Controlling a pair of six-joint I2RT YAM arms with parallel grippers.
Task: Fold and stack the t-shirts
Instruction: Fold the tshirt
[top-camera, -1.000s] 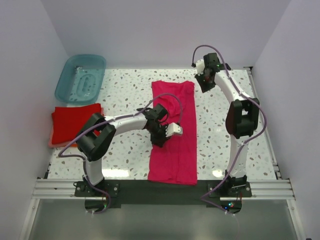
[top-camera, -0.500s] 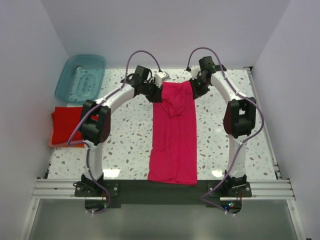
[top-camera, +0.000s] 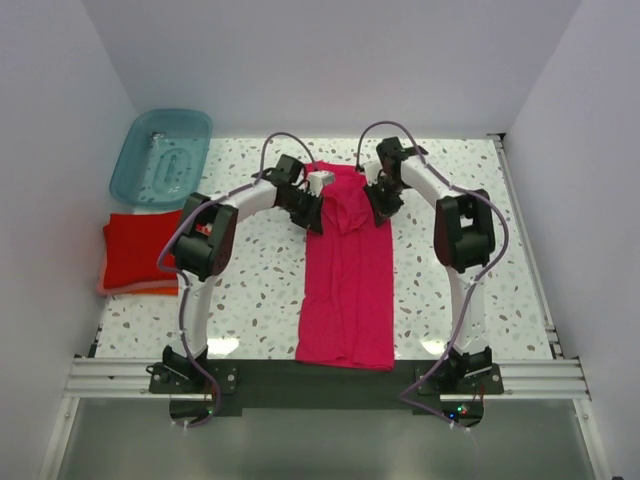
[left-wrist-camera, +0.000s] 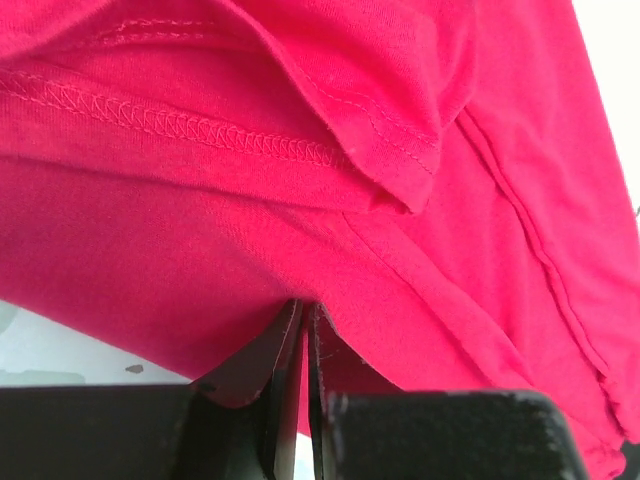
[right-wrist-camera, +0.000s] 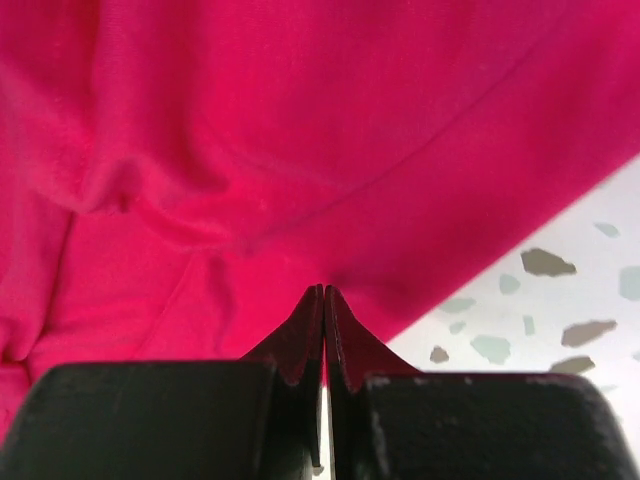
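Two tight pinches, left gripper (left-wrist-camera: 303, 306) and right gripper (right-wrist-camera: 323, 291), at opposite side edges of the magenta t-shirt (top-camera: 348, 290).

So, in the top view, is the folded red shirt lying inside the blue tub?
No, the red shirt lies on the table, outside the tub.

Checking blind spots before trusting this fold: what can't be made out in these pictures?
Top view: fingertips of the left gripper and right gripper, hidden under their own wrists.
Wrist views: the magenta-pink cloth t-shirt's outline, cut off by frame edges.
Top view: the red folded cloth stack's right edge, behind the left arm's elbow.
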